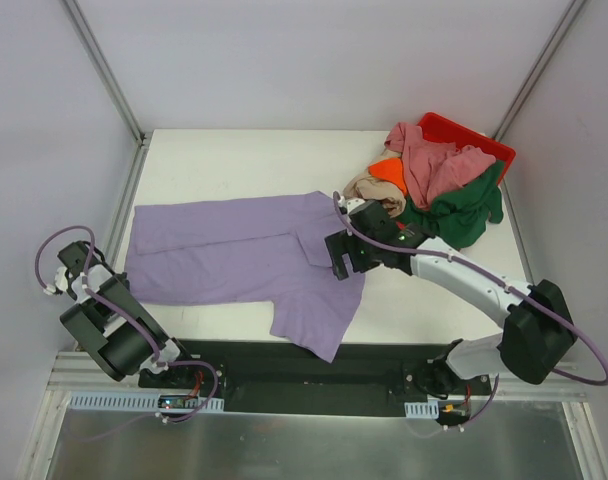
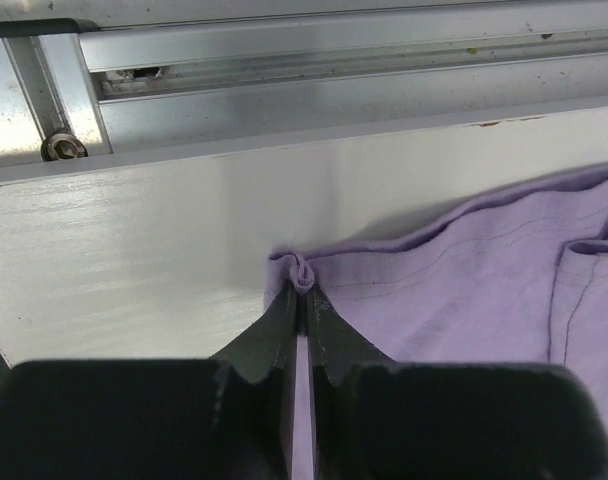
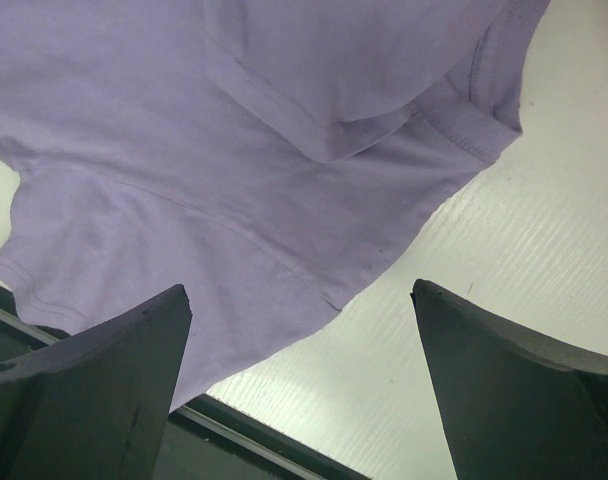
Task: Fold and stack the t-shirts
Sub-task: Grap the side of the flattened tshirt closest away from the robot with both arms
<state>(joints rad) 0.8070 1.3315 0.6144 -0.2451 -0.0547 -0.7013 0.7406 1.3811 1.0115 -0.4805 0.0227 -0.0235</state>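
The left gripper point(image 2: 302, 290) is pinching a small raised fold of the lavender purple cotton t-shirt point(image 1: 234, 250). Its two black fingers point(image 2: 279, 335) are pressing together, with only that nub of cloth between them, right at a stitched edge near a corner of the shirt. Just beyond the pinch I am looking at bare white table point(image 2: 134, 260) and an aluminium frame rail point(image 2: 334, 50) running along its edge.

The right gripper point(image 3: 299, 340) is hanging with its dark fingers point(image 3: 94, 370) spread wide, holding nothing. It is hovering over the shirt's other end, where the cloth meets the table.

From above, the purple shirt is lying flat across the middle of the table with its long axis running left to right. The pinched edge is pointing to the left, and one short sleeve is pointing at the near edge and draping a little over it.

The left arm is sitting folded tight at the near left corner, with its wrist low beside the shirt's left edge. The right arm is reaching from its base out to the right and then back in towards the centre, forearm slanting down.

At the far right corner, a dusty pink cloth shirt point(image 1: 434, 160), a dark green shirt point(image 1: 459, 210), an orange shirt point(image 1: 389, 170) and a beige shirt point(image 1: 364, 188) are lying heaped. They are spilling out of a red plastic bin point(image 1: 474, 140).
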